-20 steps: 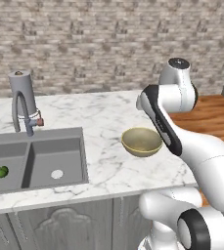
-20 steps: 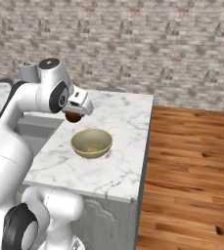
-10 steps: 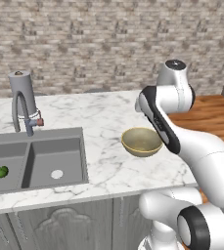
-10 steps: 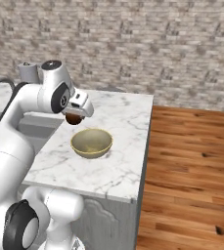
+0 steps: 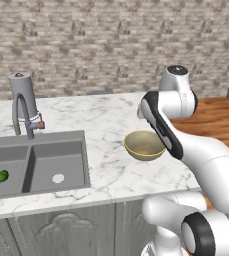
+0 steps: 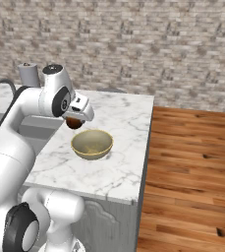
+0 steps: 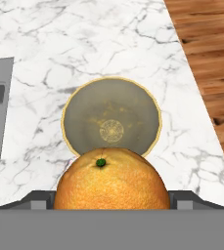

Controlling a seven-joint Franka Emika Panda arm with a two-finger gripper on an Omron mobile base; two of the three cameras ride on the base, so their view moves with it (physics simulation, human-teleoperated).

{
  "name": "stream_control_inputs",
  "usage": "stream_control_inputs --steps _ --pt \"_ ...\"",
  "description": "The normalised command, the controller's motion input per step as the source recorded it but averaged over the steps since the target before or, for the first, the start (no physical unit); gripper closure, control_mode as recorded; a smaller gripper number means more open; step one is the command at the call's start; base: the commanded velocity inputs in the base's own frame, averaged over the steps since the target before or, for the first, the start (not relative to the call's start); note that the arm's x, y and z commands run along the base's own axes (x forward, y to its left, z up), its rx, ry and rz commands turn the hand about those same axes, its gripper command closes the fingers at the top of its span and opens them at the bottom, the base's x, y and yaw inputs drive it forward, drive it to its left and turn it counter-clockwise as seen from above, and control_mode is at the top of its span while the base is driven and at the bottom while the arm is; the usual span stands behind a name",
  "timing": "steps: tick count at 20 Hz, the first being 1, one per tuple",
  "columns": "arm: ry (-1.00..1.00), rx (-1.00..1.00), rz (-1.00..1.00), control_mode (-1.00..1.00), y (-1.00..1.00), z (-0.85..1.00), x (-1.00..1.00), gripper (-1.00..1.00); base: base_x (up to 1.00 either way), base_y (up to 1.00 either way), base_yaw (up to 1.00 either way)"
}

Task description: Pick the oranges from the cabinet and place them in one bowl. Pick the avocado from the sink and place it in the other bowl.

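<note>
- Marble worktop runs below a stone-brick wall, with wood floor past its end.
- Pale yellow bowl sits on the worktop, well apart from the sink.
- Tool hangs just above the bowl's rim, pinching an orange between its fingers.
- Green avocado lies in the sink's far basin from the bowl.

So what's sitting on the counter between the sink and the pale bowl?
Nothing: in the left base view, bare marble counter runs from the sink rim to the pale bowl.
</note>
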Motion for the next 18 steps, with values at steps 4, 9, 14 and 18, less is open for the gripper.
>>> stream_control_inputs --steps 4,9,14,18 --pt "0.07 0.00 0.00 -1.00 0.02 -0.09 0.00 1.00 0.00 0.00 0.00" --pt "0.09 0.00 0.00 -1.00 0.03 -0.10 0.00 1.00 0.00 0.00 0.00" --pt "0.10 0.00 0.00 -1.00 0.00 -0.14 0.00 1.00 0.00 0.00 0.00" --pt "0.11 0.00 0.00 -1.00 0.00 -0.16 0.00 1.00 0.00 0.00 0.00"
